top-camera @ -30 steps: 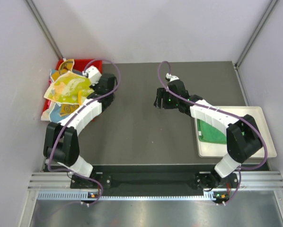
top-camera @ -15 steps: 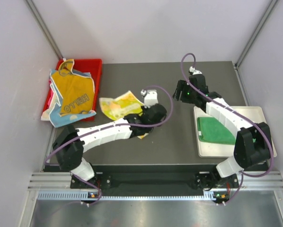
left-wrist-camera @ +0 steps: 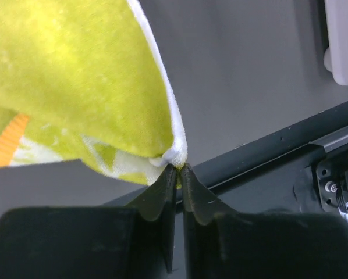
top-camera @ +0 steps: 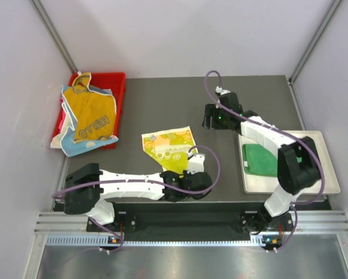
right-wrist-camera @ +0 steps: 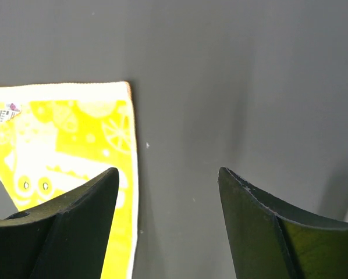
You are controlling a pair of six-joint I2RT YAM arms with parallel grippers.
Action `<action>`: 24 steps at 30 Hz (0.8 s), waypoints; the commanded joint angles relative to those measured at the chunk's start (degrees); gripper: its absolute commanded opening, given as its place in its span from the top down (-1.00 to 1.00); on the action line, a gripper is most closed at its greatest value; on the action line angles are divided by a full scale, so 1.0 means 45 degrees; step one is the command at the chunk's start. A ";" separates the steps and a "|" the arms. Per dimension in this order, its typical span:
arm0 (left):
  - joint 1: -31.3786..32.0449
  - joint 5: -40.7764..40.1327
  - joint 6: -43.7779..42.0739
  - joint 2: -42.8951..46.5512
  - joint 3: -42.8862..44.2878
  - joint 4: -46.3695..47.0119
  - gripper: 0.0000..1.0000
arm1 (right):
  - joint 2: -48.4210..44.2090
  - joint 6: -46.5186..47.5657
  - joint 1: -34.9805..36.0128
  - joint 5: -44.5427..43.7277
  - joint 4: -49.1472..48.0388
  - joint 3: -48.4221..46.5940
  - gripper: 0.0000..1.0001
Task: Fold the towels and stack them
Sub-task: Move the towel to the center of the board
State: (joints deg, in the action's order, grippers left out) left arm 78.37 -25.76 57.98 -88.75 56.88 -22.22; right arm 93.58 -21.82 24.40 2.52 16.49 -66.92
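A yellow pastel-patterned towel (top-camera: pixel 169 147) lies spread on the dark table, its near corner pinched by my left gripper (top-camera: pixel 190 174), which is shut on it (left-wrist-camera: pixel 178 165) near the table's front edge. The towel (left-wrist-camera: pixel 75 87) fills the upper left of the left wrist view. My right gripper (top-camera: pixel 209 123) is open and empty above the table, right of the towel's far corner (right-wrist-camera: pixel 69 133). A folded green towel (top-camera: pixel 260 158) lies on the white tray (top-camera: pixel 319 174). An orange-yellow "HELLO" towel (top-camera: pixel 92 116) and a light blue one (top-camera: pixel 75 146) hang over the red bin (top-camera: pixel 119 81).
The red bin stands at the far left, the white tray at the right. Grey walls enclose the table. The table's front edge and a metal rail (left-wrist-camera: pixel 290 145) lie just beyond my left gripper.
My left gripper pulled the yellow towel toward the front edge and it now lies spread flatter. My right gripper moved left and nearer, toward the towel's far corner.
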 commanded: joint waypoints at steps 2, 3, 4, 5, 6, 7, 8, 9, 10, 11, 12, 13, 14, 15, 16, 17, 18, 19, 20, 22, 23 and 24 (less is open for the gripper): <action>0.0007 -0.0732 0.0906 0.1186 -0.0121 -0.0744 0.44 | 0.2049 0.0533 0.0807 -0.0248 0.0319 -0.2000 -0.39; -0.0032 -0.1321 0.1138 0.1303 -0.0044 -0.1094 0.26 | 0.2404 0.0572 0.0846 -0.0229 0.0320 -0.2256 -0.38; -0.0110 -0.1849 0.1217 0.1575 0.0189 -0.1794 0.15 | 0.2736 0.0650 0.0963 -0.0248 0.0474 -0.2568 -0.37; -0.0323 -0.2511 0.1237 0.1674 0.0346 -0.2072 0.04 | 0.3416 0.0670 0.1022 -0.0307 0.0650 -0.3267 -0.36; -0.1041 -0.2576 0.1006 0.1791 0.0464 -0.2229 0.02 | 0.3713 0.0747 0.1061 -0.0346 0.0845 -0.3603 -0.36; -0.1531 -0.2577 0.0849 0.1967 0.0639 -0.2482 0.00 | 0.4122 0.0748 0.1216 -0.0423 0.1040 -0.3877 -0.35; -0.2020 -0.2519 0.0673 0.2084 0.0660 -0.2504 -0.01 | 0.4281 0.0768 0.1314 -0.0502 0.1023 -0.4189 -0.36; -0.3127 -0.2325 0.0323 0.2202 0.0622 -0.2446 -0.01 | 0.4418 0.0806 0.1373 -0.0908 0.1061 -0.4328 -0.36; -0.3621 -0.2323 0.0049 0.2377 0.0544 -0.2330 -0.01 | 0.4574 0.0788 0.1471 -0.1029 0.1217 -0.4484 -0.36; -0.4109 -0.2381 -0.0186 0.2475 0.0369 -0.2135 -0.02 | 0.4846 0.0807 0.1510 -0.1068 0.1276 -0.4737 -0.35; -0.5236 -0.2111 -0.0439 0.2553 0.0290 -0.2056 -0.04 | 0.4946 0.0788 0.1549 -0.1049 0.1277 -0.4817 -0.34; -0.5769 -0.1895 -0.0732 0.2574 0.0096 -0.1842 -0.04 | 0.5140 0.0807 0.1666 -0.1107 0.1219 -0.4895 -0.32; -0.6258 -0.1796 -0.1044 0.2535 0.0036 -0.1473 -0.04 | 0.5238 0.0846 0.1725 -0.1205 0.1237 -0.5089 -0.31; -0.7230 -0.1699 -0.1183 0.2399 -0.0003 -0.1334 -0.04 | 0.5336 0.0865 0.1783 -0.1302 0.1296 -0.5226 -0.30; -0.7684 -0.1350 -0.1358 0.2321 -0.0081 -0.1120 -0.04 | 0.5530 0.0865 0.1900 -0.1381 0.1374 -0.5363 -0.29; -0.8095 -0.1250 -0.1515 0.2204 -0.0101 -0.0866 -0.04 | 0.5629 0.0885 0.1979 -0.1459 0.1413 -0.5635 -0.29; -0.8930 -0.1075 -0.1729 0.1893 -0.0121 -0.0651 -0.04 | 0.5727 0.0904 0.2018 -0.1517 0.1491 -0.5773 -0.28; -0.9325 -0.0493 -0.1886 0.1697 -0.0121 -0.0436 -0.04 | 0.5921 0.0924 0.2134 -0.1576 0.1588 -0.5968 -0.26; -0.9677 -0.0313 -0.2003 0.1502 -0.0063 -0.0299 -0.03 | 0.6020 0.0866 0.2194 -0.1712 0.1647 -0.6105 -0.26; -1.0518 -0.0117 -0.2180 0.0838 0.0131 -0.0219 -0.02 | 0.6370 0.0885 0.2291 -0.1830 0.1921 -0.6398 -0.20; -1.0733 -0.0077 -0.2393 0.0642 0.0191 -0.0161 -0.02 | 0.6430 0.0904 0.2331 -0.1927 0.1902 -0.6419 -0.19; -1.1103 -0.0038 -0.2453 0.0215 0.0211 0.0014 -0.02 | 0.6508 0.0885 0.2370 -0.1967 0.1863 -0.6458 -0.18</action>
State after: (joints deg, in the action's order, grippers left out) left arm 31.22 -28.64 50.30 -84.53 57.17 -25.65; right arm 121.45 -18.46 33.80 -4.01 24.16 -93.14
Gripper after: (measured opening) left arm 0.513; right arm 0.598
